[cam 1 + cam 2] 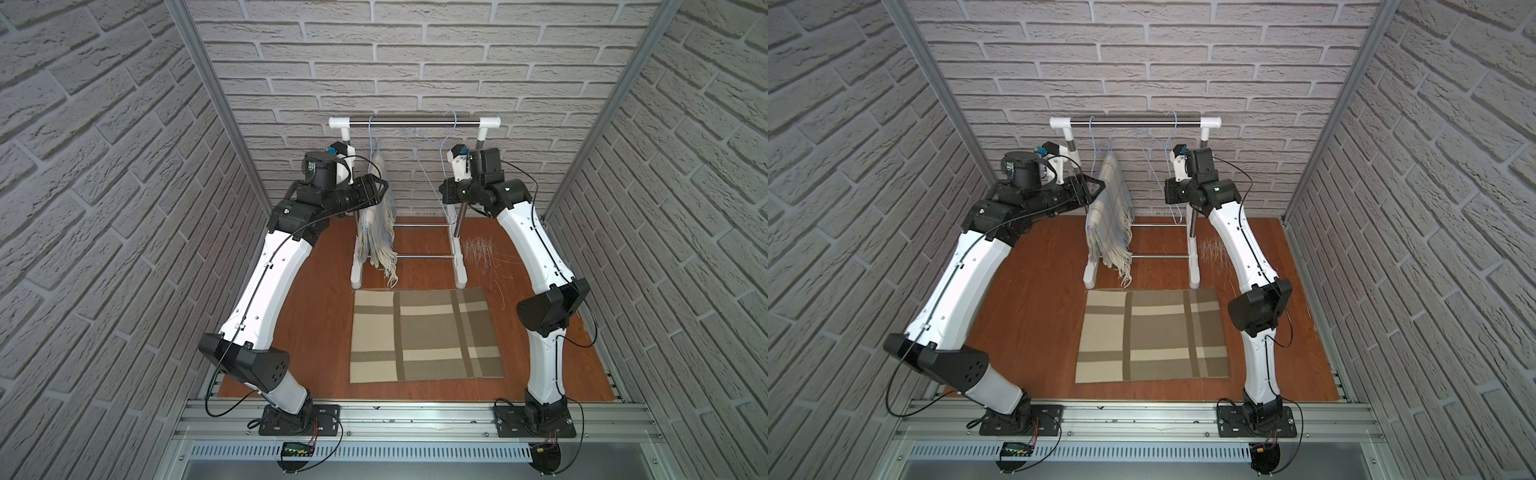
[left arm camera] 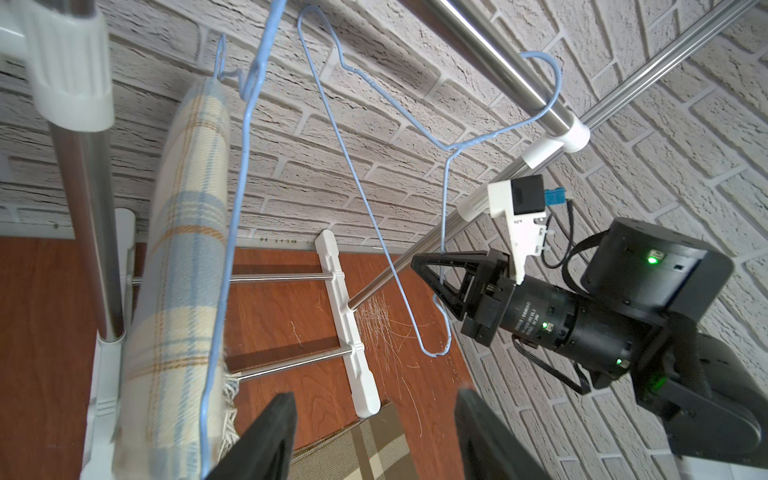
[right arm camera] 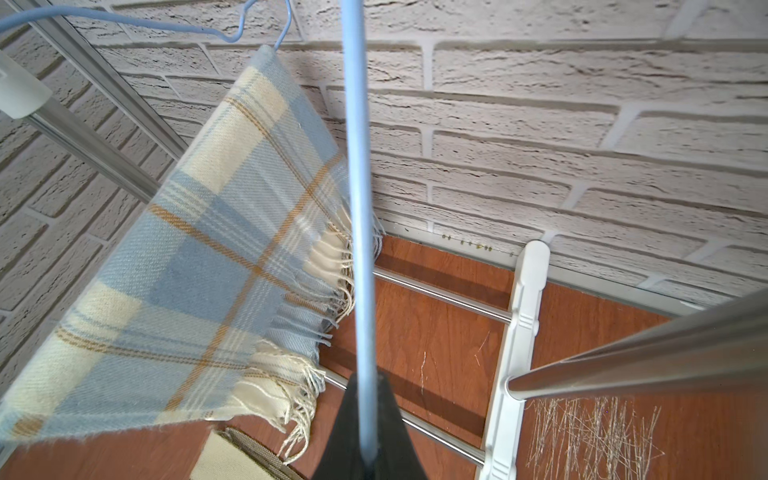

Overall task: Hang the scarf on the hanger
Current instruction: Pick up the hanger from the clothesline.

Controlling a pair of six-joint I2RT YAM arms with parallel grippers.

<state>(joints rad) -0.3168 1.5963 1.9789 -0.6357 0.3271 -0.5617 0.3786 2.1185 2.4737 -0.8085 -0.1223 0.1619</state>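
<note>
Right gripper clamped on bare blue wire hanger, scarf off to its side, not touching. Plaid scarf draped over second blue hanger hooked on rack rail. Left gripper jaws apart, empty, just beside scarf.

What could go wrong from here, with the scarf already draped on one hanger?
1. The right end effector is shut on the empty hanger; a pull could unhook it from the rail.
2. The left end effector is open close beside the scarf; moving off, it might snag the cloth and drag it down.
</note>
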